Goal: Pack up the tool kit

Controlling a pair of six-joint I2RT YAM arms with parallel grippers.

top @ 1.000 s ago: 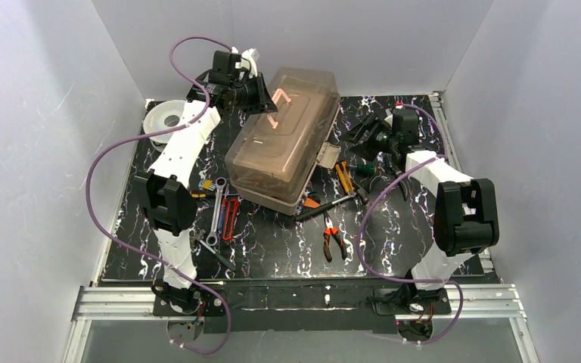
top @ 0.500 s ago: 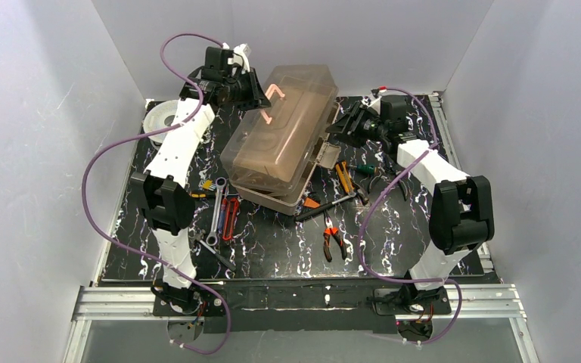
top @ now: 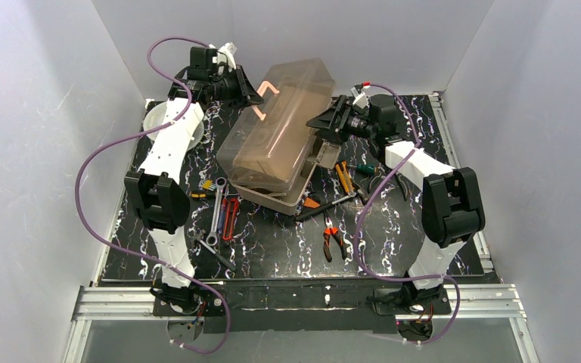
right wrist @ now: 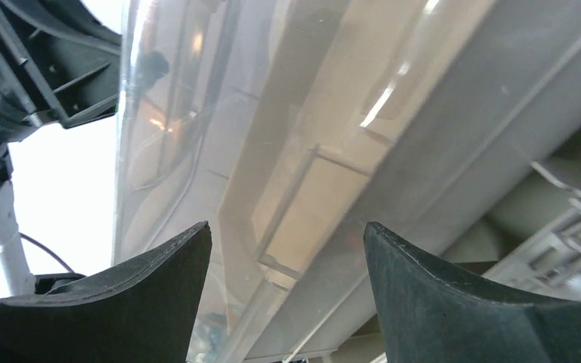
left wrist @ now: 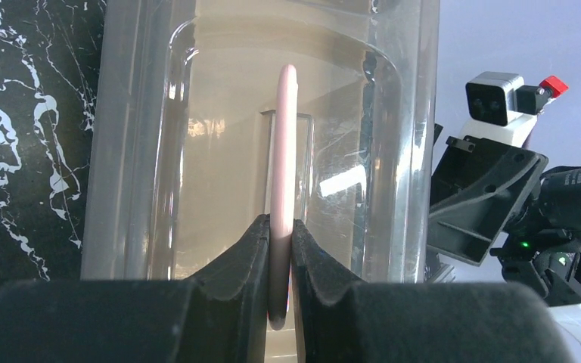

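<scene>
**Lid tilted, handle pinched**

My left gripper (left wrist: 280, 234) pinches the pink handle (left wrist: 284, 151) of the translucent lid (top: 280, 128). The lid stands tilted over the tan toolbox (top: 272, 198) mid-way across the black mat (top: 272, 253). Wrenches (top: 215, 208) lie left of the box, orange pliers (top: 333, 240) in front. My right gripper (right wrist: 287, 242), jaws spread, is close at the lid's right side.

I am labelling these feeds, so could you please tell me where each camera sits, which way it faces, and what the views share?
Top external: above and behind the arms, looking down on table, toolbox and both whole arms.
Left wrist: on the left arm, facing the lid past the left gripper, shut on the handle.
Right wrist: on the right arm, facing the lid's side through the open right gripper.
Shared: every view shows the lid; each wrist view catches the other arm.
</scene>
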